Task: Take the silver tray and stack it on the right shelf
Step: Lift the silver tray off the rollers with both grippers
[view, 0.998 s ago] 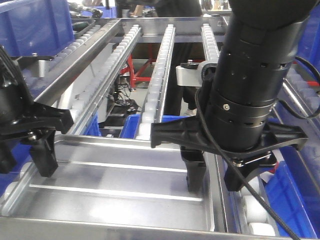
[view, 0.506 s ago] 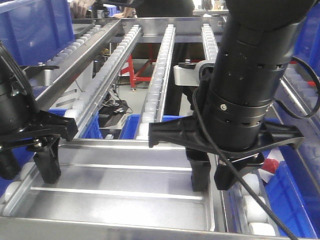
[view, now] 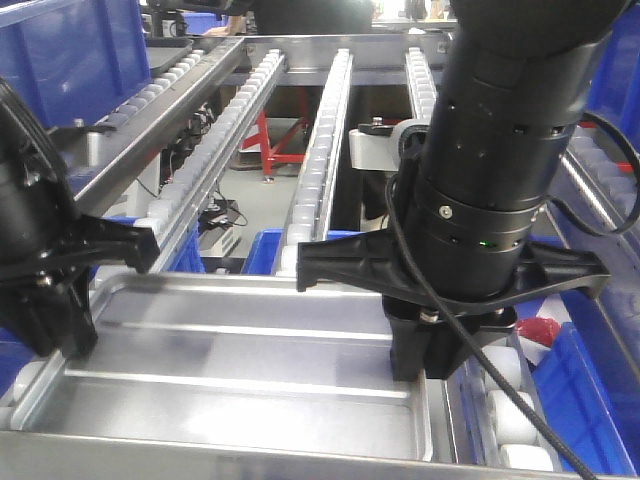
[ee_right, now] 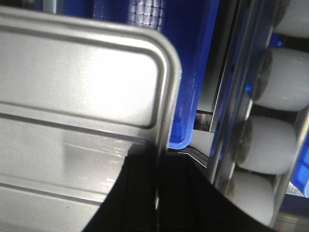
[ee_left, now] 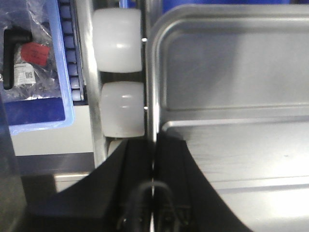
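Observation:
The silver tray lies low in the front view on the middle shelf's rails of white rollers, behind a shiny front crossbar. Two long ridges run along its base. My left gripper is shut on the tray's left rim; in the left wrist view the gripper pinches the rim of the tray beside the rollers. My right gripper is shut on the tray's right rim; in the right wrist view the gripper pinches the rim below the tray's rounded corner.
Blue bins stand at the far left, under the rails and at the right. A bagged black handle lies in a blue bin left of the tray. Rollers run close on the right. A red frame stands below.
Both grippers, which stood open over the tray's side rims, have closed on them. The left arm shifted a little left and lower. The tray has stayed in place.

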